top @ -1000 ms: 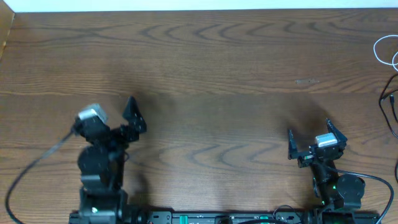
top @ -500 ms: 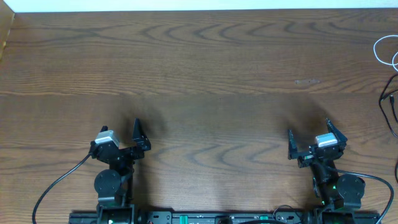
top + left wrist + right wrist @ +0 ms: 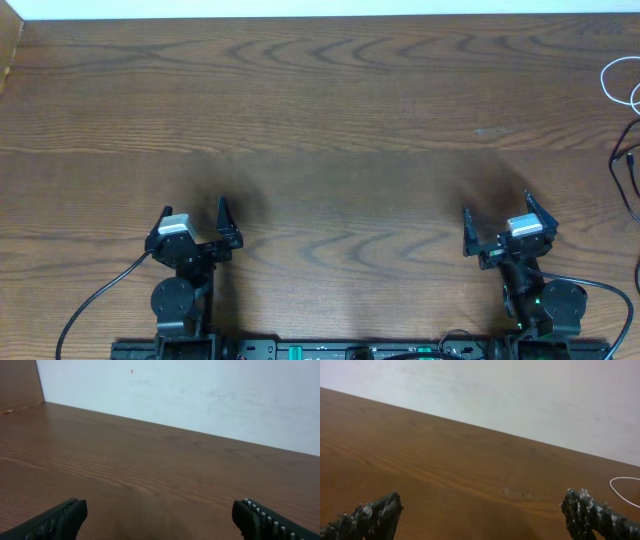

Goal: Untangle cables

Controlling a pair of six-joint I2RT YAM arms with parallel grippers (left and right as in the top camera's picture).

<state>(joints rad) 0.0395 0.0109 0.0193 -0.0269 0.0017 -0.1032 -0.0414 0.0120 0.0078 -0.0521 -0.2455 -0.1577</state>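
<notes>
Cables: two thin cords, one white and one black, both at the far right edge of the table [image 3: 320,120] and partly cut off by the picture's edge.
White cable [image 3: 605,80]: an open curved loop lying flat near the far right corner, its rounded end facing left toward the table's middle; no plug end shows.
Black cable [image 3: 621,183]: nearer the robot than the white one, apart from it, its long axis running roughly far to near along the right edge; its ends are too small to tell.
Left gripper [image 3: 193,210]: jaws spread wide, holding nothing, well above bare wood at the near left.
Right gripper [image 3: 498,208]: jaws spread wide, holding nothing, at the near right, well apart from both cables.
</notes>
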